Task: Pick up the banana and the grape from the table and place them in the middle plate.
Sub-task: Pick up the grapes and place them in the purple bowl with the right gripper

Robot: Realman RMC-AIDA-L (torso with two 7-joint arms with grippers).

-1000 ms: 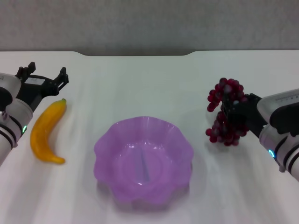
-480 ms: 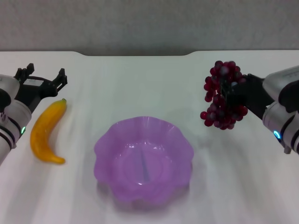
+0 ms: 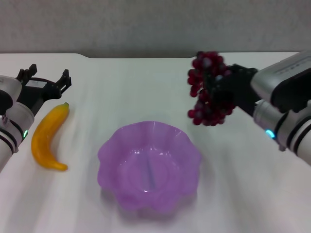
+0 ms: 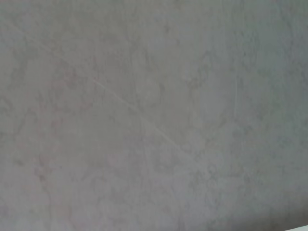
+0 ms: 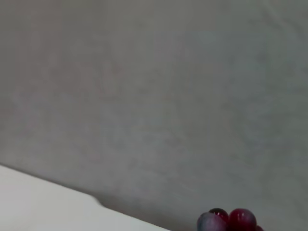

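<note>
The grape (image 3: 208,90), a bunch of dark red-purple berries, hangs in the air above the table (image 3: 146,87), up and to the right of the middle plate (image 3: 149,166). My right gripper (image 3: 224,91) is shut on it from the right. A few berries of the grape (image 5: 231,221) show at the edge of the right wrist view. The purple scalloped plate holds nothing. The yellow-orange banana (image 3: 47,136) lies on the table at the left. My left gripper (image 3: 43,81) stands open just beyond the banana's far tip, not touching it.
The white tabletop ends in a notched far edge (image 3: 146,56) against a grey wall (image 3: 155,24). The left wrist view shows only the grey wall (image 4: 154,115).
My right gripper has lifted the grape off the table and carried it left, toward the plate. The left arm and the banana have not moved.
</note>
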